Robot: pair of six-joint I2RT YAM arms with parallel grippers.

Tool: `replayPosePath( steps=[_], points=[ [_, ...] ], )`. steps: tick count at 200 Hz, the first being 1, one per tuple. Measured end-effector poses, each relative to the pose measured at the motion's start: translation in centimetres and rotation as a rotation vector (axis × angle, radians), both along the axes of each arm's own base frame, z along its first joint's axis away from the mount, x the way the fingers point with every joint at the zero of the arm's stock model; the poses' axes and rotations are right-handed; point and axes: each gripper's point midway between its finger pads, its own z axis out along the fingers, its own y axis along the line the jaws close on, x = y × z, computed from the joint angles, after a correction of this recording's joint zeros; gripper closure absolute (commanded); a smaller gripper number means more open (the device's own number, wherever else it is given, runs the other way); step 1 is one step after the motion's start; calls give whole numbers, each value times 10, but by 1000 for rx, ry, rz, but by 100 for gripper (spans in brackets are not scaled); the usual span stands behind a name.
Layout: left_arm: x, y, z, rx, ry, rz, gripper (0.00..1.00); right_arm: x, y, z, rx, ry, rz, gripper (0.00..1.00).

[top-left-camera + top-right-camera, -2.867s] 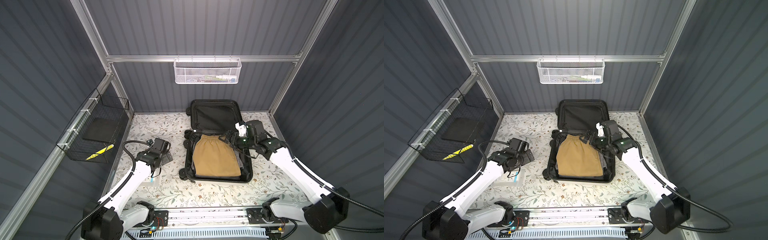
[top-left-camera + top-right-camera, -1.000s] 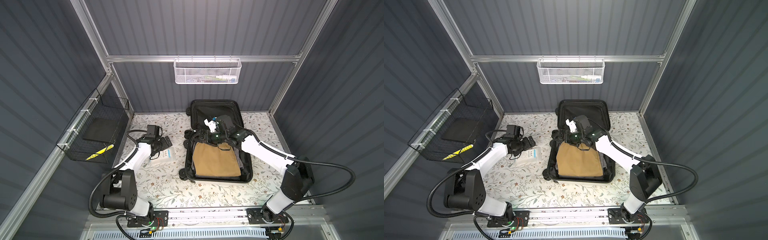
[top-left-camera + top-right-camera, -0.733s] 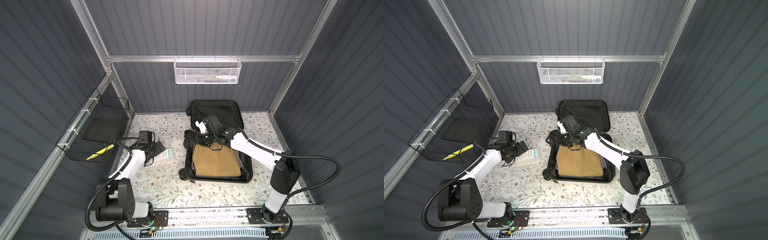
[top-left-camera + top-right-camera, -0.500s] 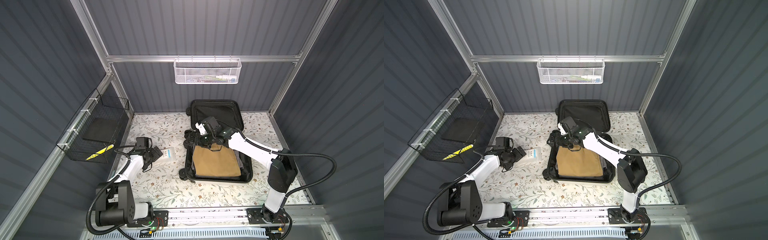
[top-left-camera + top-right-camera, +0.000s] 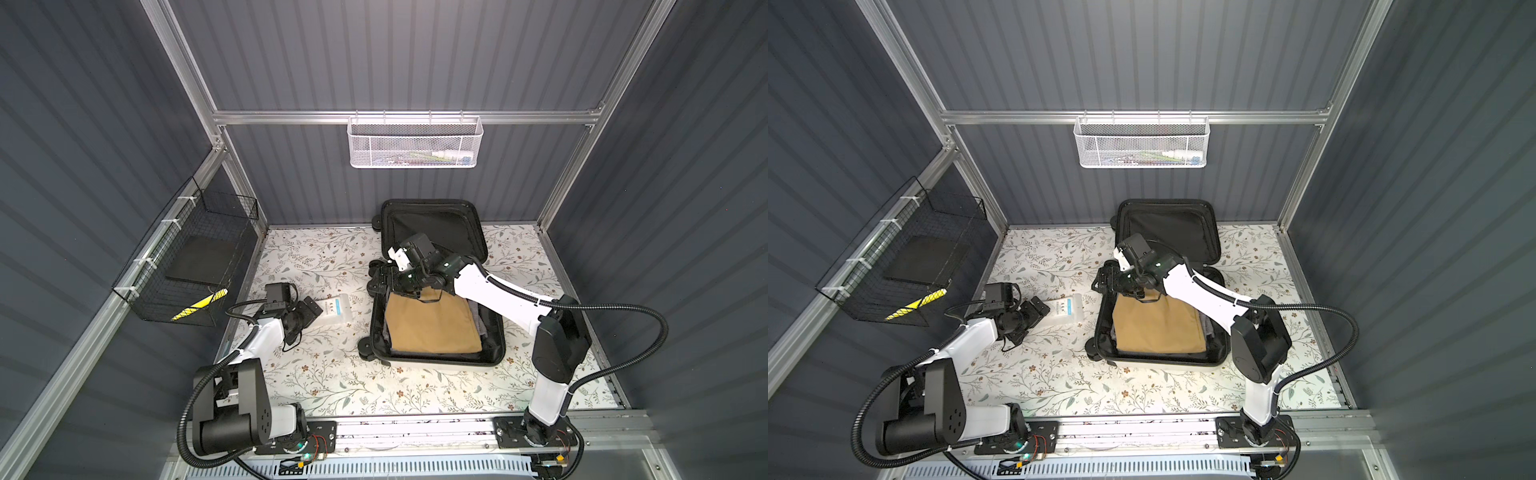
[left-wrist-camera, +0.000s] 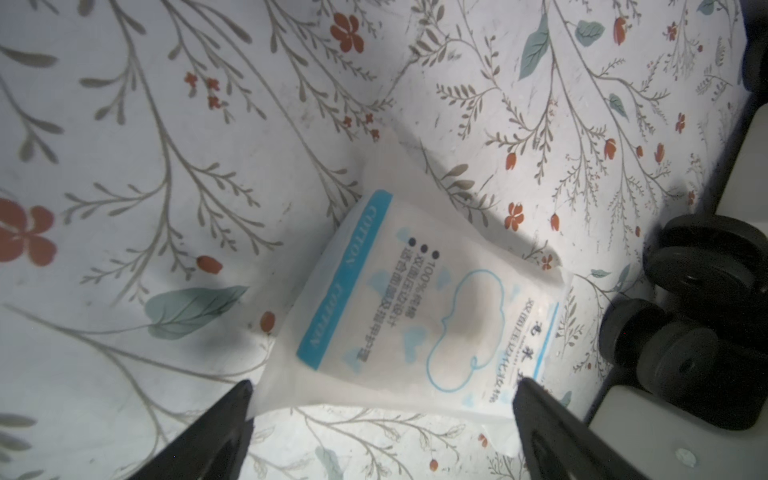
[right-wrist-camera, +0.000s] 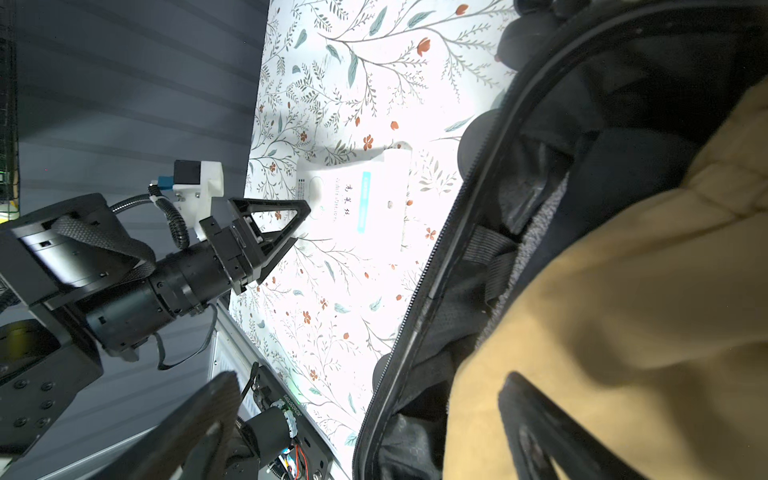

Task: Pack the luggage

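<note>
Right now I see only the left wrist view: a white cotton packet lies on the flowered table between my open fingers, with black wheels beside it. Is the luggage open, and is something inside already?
Observer: Yes. The luggage is open, its lid raised toward the back wall, and a folded tan cloth lies in its lower half.
Operator: Where is the right gripper?
Observer: The right gripper is open and empty, above the luggage's rim on the side facing your packet, near the hinge.
Operator: Are other items waiting somewhere?
Observer: A white mesh basket on the back wall holds small items, too small to name.
</note>
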Motion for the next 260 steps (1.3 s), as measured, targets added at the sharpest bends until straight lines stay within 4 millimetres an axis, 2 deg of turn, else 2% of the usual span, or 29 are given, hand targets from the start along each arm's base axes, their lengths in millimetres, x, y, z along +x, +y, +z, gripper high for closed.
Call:
replayPosePath(
  steps=[56, 128, 200, 218, 260],
  points=[
    [13, -4, -3, -20, -51, -26, 5, 1, 3, 4, 23, -1, 1, 1],
    [14, -7, -13, -26, -56, -44, 7, 2, 7, 8, 48, 0, -1, 1],
    [18, -11, -15, -21, -74, -99, 35, -1, 9, 3, 63, 14, 12, 1],
    [19, -12, -14, -17, -80, -118, 45, -2, 10, 2, 72, 16, 19, 1],
    [27, -13, 2, -6, -118, -150, 64, -4, 14, 5, 95, 17, 33, 1]
  ],
)
